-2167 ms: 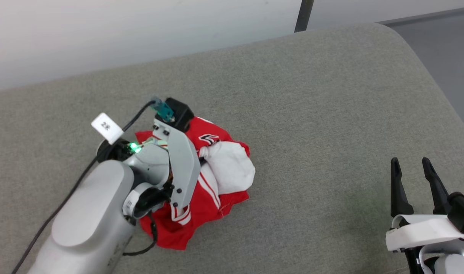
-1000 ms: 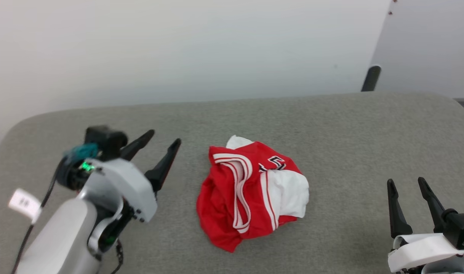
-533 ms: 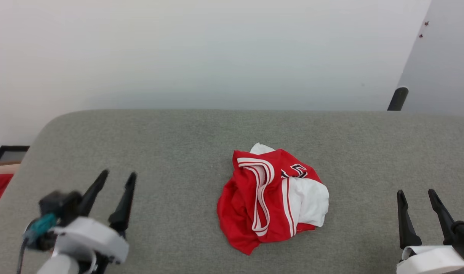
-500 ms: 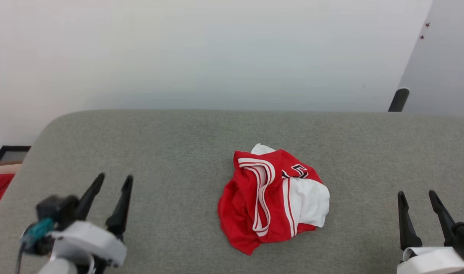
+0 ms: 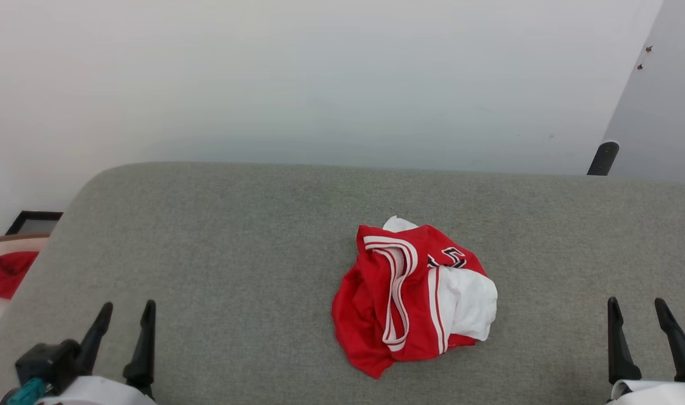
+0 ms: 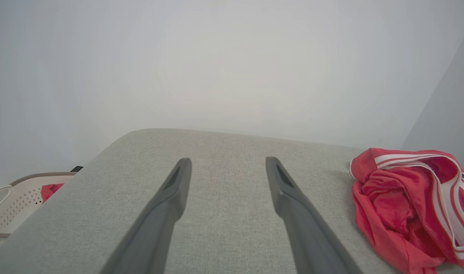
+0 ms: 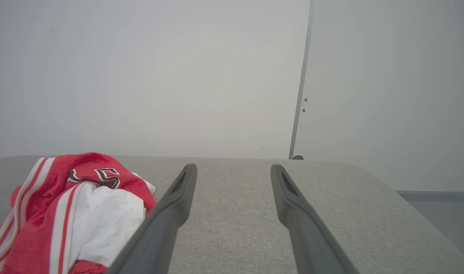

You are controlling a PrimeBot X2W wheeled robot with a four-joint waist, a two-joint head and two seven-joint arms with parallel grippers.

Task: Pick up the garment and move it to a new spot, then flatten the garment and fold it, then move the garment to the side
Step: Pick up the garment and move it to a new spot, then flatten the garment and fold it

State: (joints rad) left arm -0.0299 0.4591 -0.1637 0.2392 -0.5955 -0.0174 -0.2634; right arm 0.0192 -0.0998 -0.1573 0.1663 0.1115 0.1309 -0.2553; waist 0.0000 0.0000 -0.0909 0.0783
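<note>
The garment [image 5: 413, 298] is lying crumpled in a heap near the middle of the grey fabric-covered worktop [image 5: 235, 236], well clear of its far edge and its rounded far corners. Red cloth is facing up on the heap's left side, with a loop of red-white striped trim running over it. A white sleeve is bulging on its right side, and part of a black, white-outlined figure is showing on the side toward the far edge.

The left claw [image 5: 129, 306] is waiting released toward the near-left corner, fingers spread and pointing at the far edge, grasping nothing and well apart from the garment. The right claw [image 5: 635, 302] is doing likewise toward the near-right corner.

Beyond the left edge, a pale perforated basket [image 6: 15, 201] is holding a small red cloth [image 5: 8, 273].
</note>
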